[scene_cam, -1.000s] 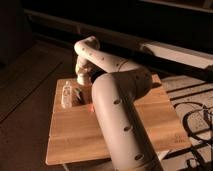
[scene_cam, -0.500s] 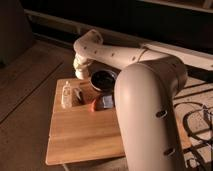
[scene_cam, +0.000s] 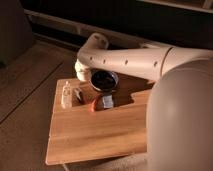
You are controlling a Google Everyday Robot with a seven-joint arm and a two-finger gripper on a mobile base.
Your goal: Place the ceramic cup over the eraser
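My gripper point(scene_cam: 82, 74) hangs from the end of the white arm at the back left of the wooden table point(scene_cam: 95, 135), just left of the dark round bowl point(scene_cam: 104, 80). A pale rounded shape sits at the gripper; I cannot tell whether it is the ceramic cup or part of the gripper. No separate white mug shows elsewhere. A small dark block point(scene_cam: 78, 95), possibly the eraser, lies in front of the gripper. A grey block on an orange-red piece point(scene_cam: 102, 103) lies in front of the bowl.
A small white bottle point(scene_cam: 65, 95) stands near the table's left edge. My arm's large white link point(scene_cam: 180, 120) covers the table's right side. A dark wall runs behind the table, with floor to the left.
The large arm link has swung from over the table's middle to the right, uncovering the bowl and blocks. The gripper has stayed at the back left by the bowl.
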